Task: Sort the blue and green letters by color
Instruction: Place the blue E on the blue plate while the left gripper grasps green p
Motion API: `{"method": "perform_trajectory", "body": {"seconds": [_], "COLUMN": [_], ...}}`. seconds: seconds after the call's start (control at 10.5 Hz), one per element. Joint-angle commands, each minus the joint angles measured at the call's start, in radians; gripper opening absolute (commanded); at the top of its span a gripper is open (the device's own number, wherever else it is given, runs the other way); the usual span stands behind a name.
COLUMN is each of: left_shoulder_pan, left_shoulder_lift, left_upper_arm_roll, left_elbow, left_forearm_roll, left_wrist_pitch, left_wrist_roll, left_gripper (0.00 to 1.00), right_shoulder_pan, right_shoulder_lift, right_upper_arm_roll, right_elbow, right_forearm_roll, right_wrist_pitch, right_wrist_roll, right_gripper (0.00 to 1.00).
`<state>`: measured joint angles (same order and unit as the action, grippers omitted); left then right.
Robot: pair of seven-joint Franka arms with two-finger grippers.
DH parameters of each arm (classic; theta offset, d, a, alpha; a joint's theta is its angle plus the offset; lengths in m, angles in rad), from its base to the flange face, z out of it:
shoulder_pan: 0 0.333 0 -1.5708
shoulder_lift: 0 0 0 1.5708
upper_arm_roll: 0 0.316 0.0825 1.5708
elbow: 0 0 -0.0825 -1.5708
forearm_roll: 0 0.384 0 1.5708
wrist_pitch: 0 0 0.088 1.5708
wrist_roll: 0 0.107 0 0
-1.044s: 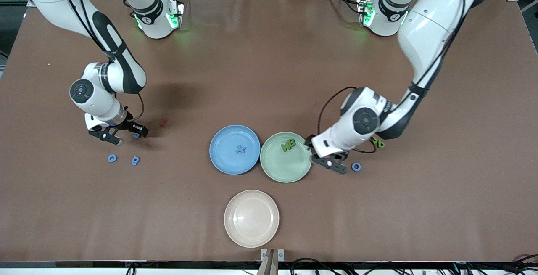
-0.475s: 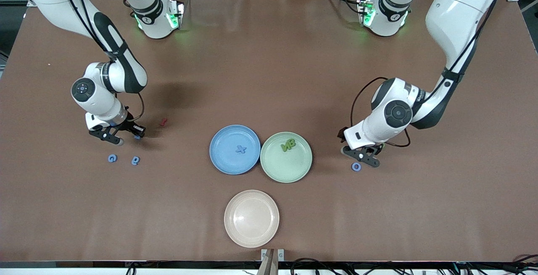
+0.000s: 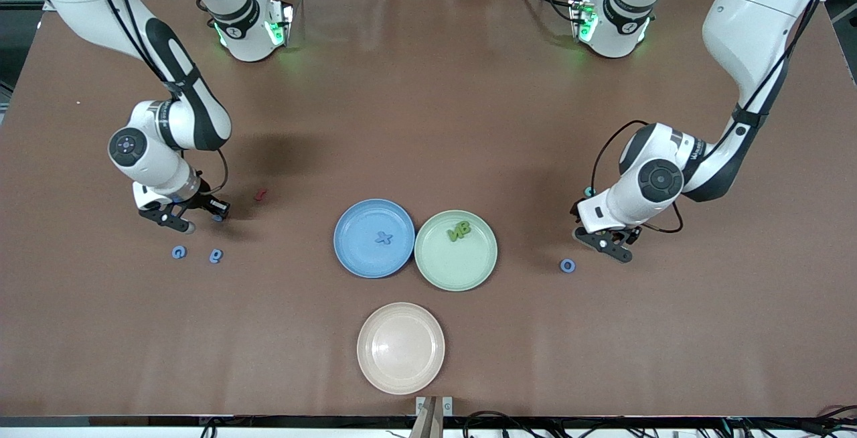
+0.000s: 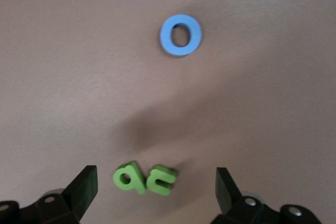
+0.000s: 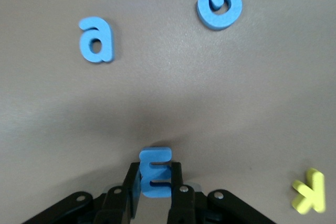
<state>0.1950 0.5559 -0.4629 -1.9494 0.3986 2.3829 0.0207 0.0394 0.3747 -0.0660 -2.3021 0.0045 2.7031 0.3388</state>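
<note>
Right claw (image 5: 155, 190) pinching chunky blue foam letter E (image 5: 155, 171) low over brown bench (image 3: 428, 123); left claw (image 4: 155, 192) spread wide above two green foam letters (image 4: 144, 178), blue O (image 4: 180, 35) nearby

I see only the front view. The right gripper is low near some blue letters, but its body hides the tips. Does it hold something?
Observer: Yes. In the right wrist view the right gripper is shut on a blue E.
Operator: Which blue letters lie loose near it?
Observer: A blue a and a blue G, both flat on the table and apart from each other.
Operator: Is any other colour there?
Observer: A yellow K lies beside the right gripper; your view does not show it.
Operator: And under the left gripper?
Observer: The left gripper is open over two green letters that touch; the blue O lies apart from them.
</note>
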Motion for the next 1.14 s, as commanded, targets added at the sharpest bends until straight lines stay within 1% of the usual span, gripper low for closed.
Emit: {"method": "perform_trajectory", "body": {"seconds": [0.0,0.09,0.19,0.28,0.47,0.66,0.85,1.04], "left_shoulder_pan": [0.082,0.115,0.13,0.129,0.129,0.123,0.123,0.132], "left_shoulder_lift": [-0.028,-0.028,-0.034,-0.049,-0.073,-0.071,-0.067,-0.056], "left_upper_arm_roll": [-0.013,-0.013,-0.013,-0.014,-0.026,-0.03,-0.026,-0.026], "left_elbow": [-0.034,-0.032,-0.036,-0.051,-0.071,-0.069,-0.065,-0.057], "left_forearm_roll": [0.011,0.002,0.0,0.0,0.0,0.002,0.002,0.012], "left_wrist_pitch": [0.022,0.024,0.024,0.024,0.021,0.021,0.021,0.028], "left_wrist_roll": [-0.016,-0.037,-0.104,-0.208,-0.385,-0.546,-0.58,-0.581], "left_gripper": [0.89,0.83,0.77,0.72,0.69,0.66,0.66,0.64], "right_shoulder_pan": [0.032,0.075,0.115,0.167,0.276,0.365,0.44,0.48], "right_shoulder_lift": [-0.08,-0.079,-0.068,-0.053,0.002,0.068,0.143,0.191], "right_upper_arm_roll": [0.018,0.017,0.018,0.018,0.017,0.017,0.015,0.017], "right_elbow": [0.134,0.176,0.214,0.268,0.36,0.432,0.519,0.581], "right_forearm_roll": [0.017,0.022,0.034,0.064,0.129,0.16,0.161,0.163], "right_wrist_pitch": [-0.259,-0.273,-0.273,-0.273,-0.272,-0.26,-0.259,-0.259], "right_wrist_roll": [0.052,0.087,0.135,0.182,0.221,0.247,0.325,0.364], "right_gripper": [0.01,0.01,0.01,0.01,0.01,0.01,0.01,0.02]}}
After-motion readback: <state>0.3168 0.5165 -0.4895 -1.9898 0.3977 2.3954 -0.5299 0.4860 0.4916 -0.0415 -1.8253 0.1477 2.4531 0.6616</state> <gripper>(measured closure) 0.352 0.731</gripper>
